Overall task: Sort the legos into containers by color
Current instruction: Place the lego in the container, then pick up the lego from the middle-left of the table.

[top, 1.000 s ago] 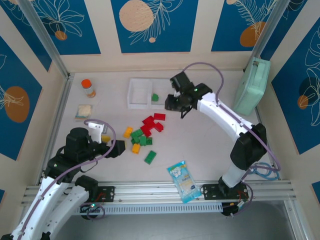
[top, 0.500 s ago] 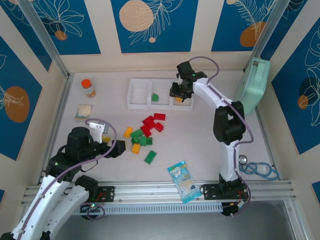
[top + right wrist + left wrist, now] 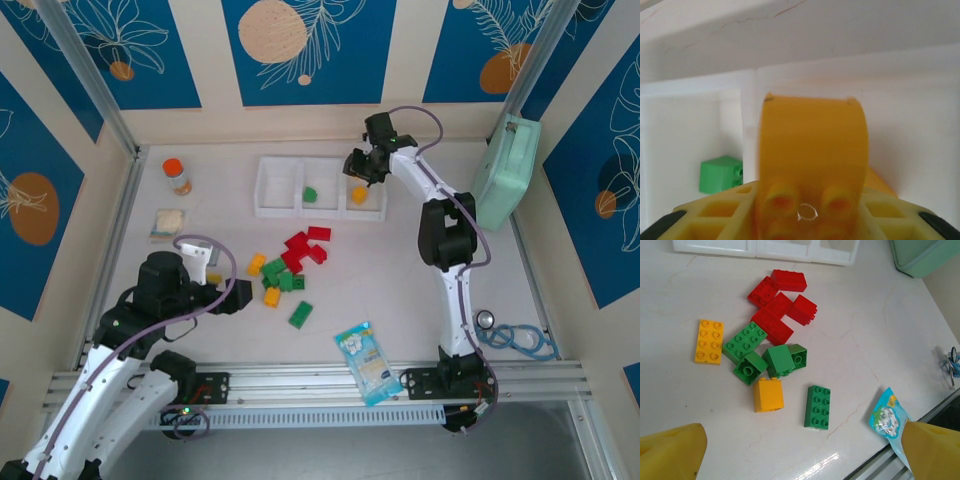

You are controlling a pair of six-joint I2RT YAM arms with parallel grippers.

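Red bricks, green bricks and two yellow bricks are lying clustered on the table near the white tray; the left gripper is holding its fingers wide apart.

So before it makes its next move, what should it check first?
1. Orange brick lined up with right bin: ok.
2. Right gripper open: cannot tell.
3. Green brick in middle bin: ok.
4. Left gripper open, nothing between its fingers: ok.
5. Loose bricks sorted: not ok, they lie mixed on the table.
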